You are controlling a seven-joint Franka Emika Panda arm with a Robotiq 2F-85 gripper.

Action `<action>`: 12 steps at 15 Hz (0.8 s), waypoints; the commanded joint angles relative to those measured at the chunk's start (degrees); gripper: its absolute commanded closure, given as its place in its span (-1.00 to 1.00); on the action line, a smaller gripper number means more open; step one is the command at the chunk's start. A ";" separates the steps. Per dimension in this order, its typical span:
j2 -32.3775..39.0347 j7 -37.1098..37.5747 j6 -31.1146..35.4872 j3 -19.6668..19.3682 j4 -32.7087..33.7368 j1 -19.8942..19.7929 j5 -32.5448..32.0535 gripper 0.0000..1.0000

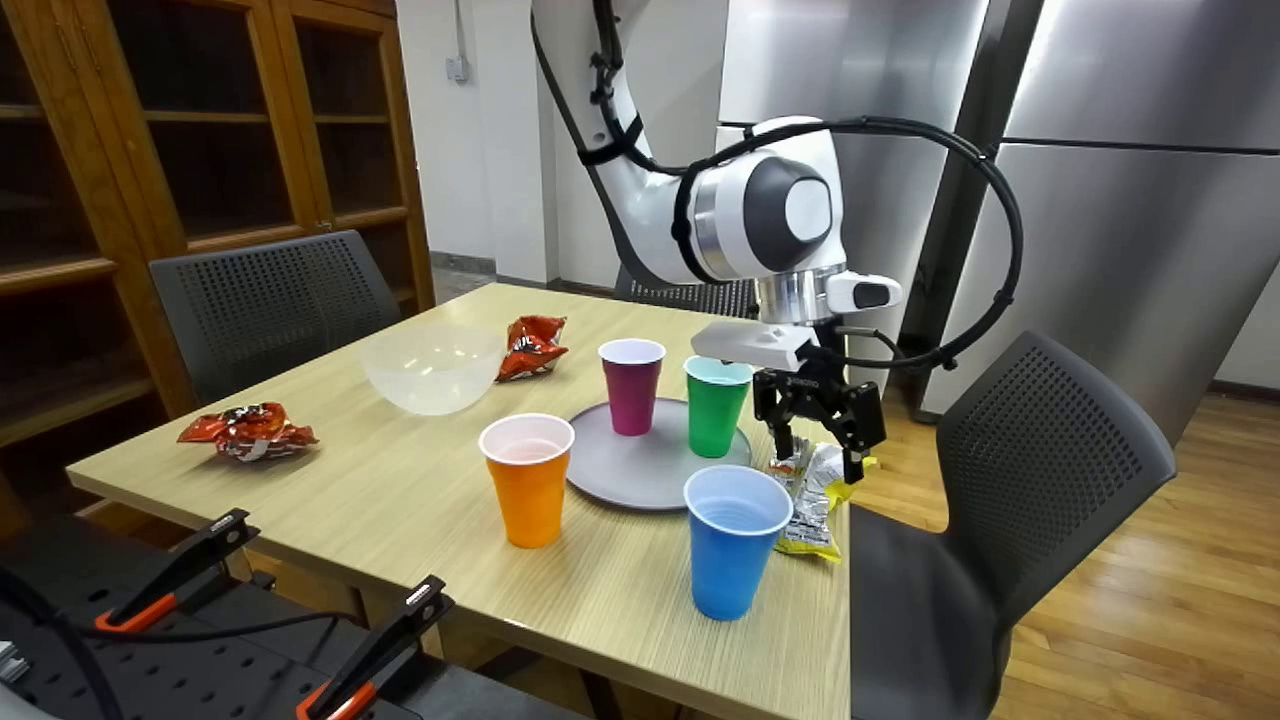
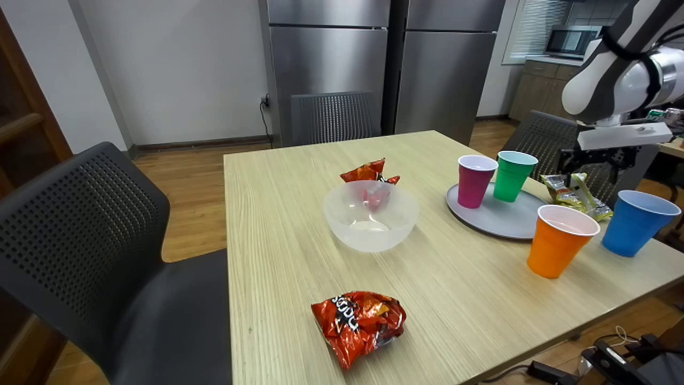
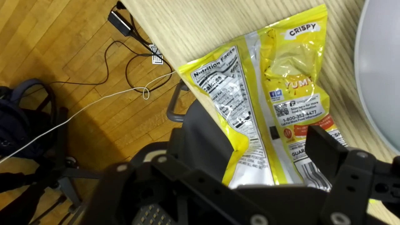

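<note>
One yellow-and-white snack bag [image 3: 268, 103], back side up on the pale wood worktop [image 3: 218, 25], spanning the centre to right of the wrist view, left side crossing the worktop's edge. Legible on the bag: "Nutrition Facts", "CRISPY", "YUM" and, lower down, part of a barcode. Along the bottom of the same view, black claw [image 3: 247, 140] spread wide, with the snack bag showing through the gap; impossible to tell whether touching or just above. In an exterior view, white-and-grey robot arm [image 1: 720, 220] slanting down from the top centre, claw and snack bag both right of centre.

Just beside the snack bag, cut off by the wrist view's right edge, round grey plate [image 3: 381, 68]. Upright on that plate in both exterior views, purple cup [image 1: 632, 395] and green cup [image 1: 715, 415]. At the lower centre of an exterior view, orange cup [image 1: 530, 490] and, a little to the right, blue cup [image 1: 730, 550], both upright directly on the worktop. Farther left, translucent bowl [image 1: 430, 375], with one crumpled red packet [image 1: 533, 345] beside and another red packet [image 1: 250, 432] at middle left.

Around the worktop, dark chair [image 1: 1060, 470] at the right and another chair [image 1: 270, 310] at the left. Behind, at the upper left, wooden cabinet [image 1: 293, 130] with dark glass panes; at the upper right, brushed-steel refrigerators [image 1: 1130, 250].
</note>
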 commanded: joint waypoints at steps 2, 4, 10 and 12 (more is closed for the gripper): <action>0.34 -6.54 0.33 3.64 0.98 -3.35 1.76 -1.00; 0.54 -8.12 0.05 4.47 1.30 -4.25 2.34 -1.00; 0.82 -11.41 -0.34 6.36 1.91 -6.20 4.09 -1.00; 0.88 -12.07 -0.31 6.63 2.03 -6.45 4.50 -1.00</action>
